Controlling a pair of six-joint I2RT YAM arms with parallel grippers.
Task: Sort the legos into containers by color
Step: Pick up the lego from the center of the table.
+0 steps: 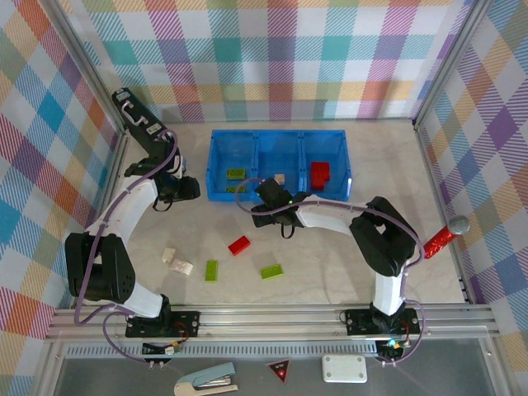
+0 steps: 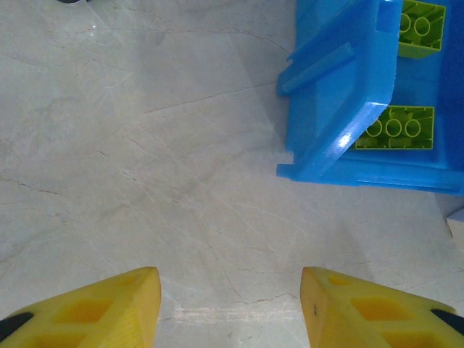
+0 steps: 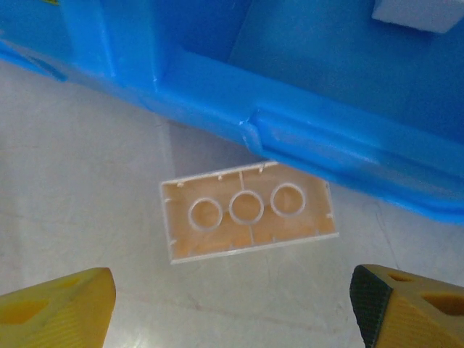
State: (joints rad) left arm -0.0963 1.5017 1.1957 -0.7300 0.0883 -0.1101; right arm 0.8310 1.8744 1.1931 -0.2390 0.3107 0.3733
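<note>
**Right gripper** [image 3: 232, 308]: jaws spread wide, gripping nothing and touching nothing. It hangs over a cream lego [image 3: 250, 210] that lies hollow side up (three rings showing) on the table [image 3: 80, 181]. The lego sits at the foot of the blue tray [image 3: 326, 138], against its near wall or just shy of it; hard to say from here.

**Left gripper** [image 2: 228, 308]: jaws only partly open and empty, above bare table near the tray's left corner.

**Tray contents:**
- Left compartment: two lime green legos [image 1: 236, 173].
- Middle compartment: one cream piece [image 1: 280, 178].
- Right compartment: red legos [image 1: 320, 174].

**Loose on the table:**
- One red brick [image 1: 239, 244].
- Two green bricks [image 1: 212, 270] and [image 1: 271, 271].
- Two cream bricks [image 1: 175, 261], side by side.
</note>
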